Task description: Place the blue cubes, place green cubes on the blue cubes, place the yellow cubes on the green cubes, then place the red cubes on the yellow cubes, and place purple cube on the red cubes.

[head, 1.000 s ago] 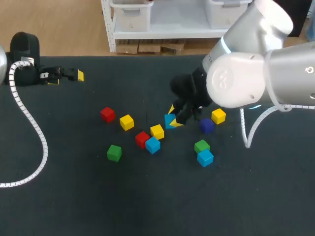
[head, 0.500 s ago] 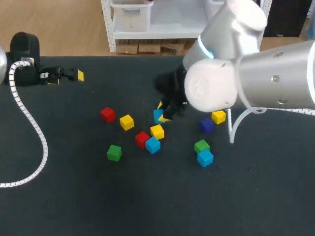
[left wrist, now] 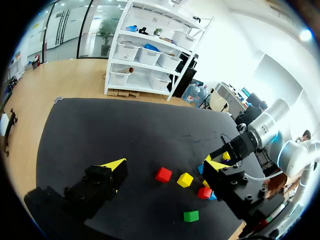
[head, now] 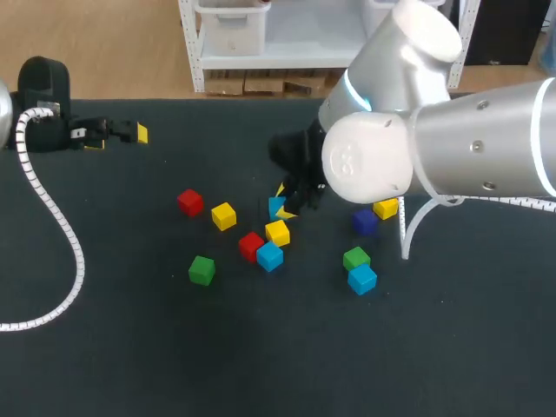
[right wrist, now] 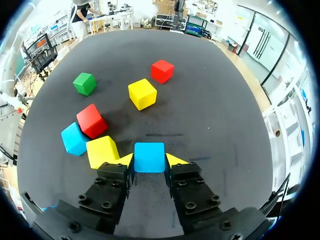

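My right gripper (head: 281, 203) is shut on a blue cube (head: 275, 207), which sits square between the yellow tips in the right wrist view (right wrist: 149, 157). It is low over the cloth, just behind a yellow cube (head: 278, 232), a red cube (head: 251, 246) and a second blue cube (head: 269, 256). Further left lie a yellow cube (head: 223, 215), a red cube (head: 189, 202) and a green cube (head: 201, 270). To the right are a purple cube (head: 365, 222), a yellow cube (head: 386, 208), a green cube (head: 355, 258) and a blue cube (head: 362, 279). My left gripper (head: 122, 133) stands open at the far left, holding nothing.
A white ribbed cable (head: 52, 217) from the left arm curls over the dark table (head: 261, 356) on its left side. The right arm's big body hangs above the table's back right and hides part of it.
My right gripper has carried the blue cube leftward, from near the purple cube to just behind the middle yellow cube. The left arm has stayed still.
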Controlling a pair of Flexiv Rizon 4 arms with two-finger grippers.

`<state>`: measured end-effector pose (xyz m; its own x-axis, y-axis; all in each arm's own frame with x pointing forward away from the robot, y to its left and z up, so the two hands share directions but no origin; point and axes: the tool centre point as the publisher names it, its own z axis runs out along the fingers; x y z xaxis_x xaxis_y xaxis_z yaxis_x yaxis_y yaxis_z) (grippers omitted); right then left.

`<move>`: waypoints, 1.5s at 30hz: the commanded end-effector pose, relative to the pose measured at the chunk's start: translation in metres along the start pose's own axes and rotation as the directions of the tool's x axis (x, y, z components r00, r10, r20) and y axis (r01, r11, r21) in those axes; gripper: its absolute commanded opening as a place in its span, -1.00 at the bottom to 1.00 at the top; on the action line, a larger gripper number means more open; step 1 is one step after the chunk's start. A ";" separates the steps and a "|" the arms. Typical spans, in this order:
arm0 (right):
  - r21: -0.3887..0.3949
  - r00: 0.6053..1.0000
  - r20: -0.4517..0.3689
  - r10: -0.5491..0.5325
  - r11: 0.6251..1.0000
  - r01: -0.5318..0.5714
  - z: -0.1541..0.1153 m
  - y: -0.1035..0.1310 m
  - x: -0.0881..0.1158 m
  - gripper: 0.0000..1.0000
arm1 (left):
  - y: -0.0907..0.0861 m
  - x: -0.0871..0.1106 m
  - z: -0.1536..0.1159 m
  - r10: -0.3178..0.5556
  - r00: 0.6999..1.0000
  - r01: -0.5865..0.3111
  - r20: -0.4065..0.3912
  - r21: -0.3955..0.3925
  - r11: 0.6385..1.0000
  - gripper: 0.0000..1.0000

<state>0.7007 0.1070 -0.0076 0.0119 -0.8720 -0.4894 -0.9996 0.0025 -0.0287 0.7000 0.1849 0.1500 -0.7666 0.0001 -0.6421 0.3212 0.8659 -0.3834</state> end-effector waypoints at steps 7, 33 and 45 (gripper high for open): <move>0.001 1.000 0.002 0.017 1.000 -0.017 0.001 -0.002 0.005 -1.00 | 0.000 0.000 0.000 0.000 1.000 0.000 0.000 0.000 1.000 1.00; -0.030 1.000 0.007 0.020 0.999 -0.019 -0.009 -0.006 0.009 1.00 | 0.000 0.000 0.000 0.000 1.000 0.000 0.000 0.000 1.000 1.00; -0.122 0.992 0.011 -0.122 0.985 0.123 -0.091 0.018 0.025 1.00 | 0.000 0.000 0.000 0.000 1.000 0.000 0.000 0.000 1.000 1.00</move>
<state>0.6896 0.0639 0.0336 0.1200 -0.8699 -0.4784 -0.9884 -0.1497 0.0242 0.7000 0.1849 0.1499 -0.7666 0.0001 -0.6421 0.3212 0.8659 -0.3834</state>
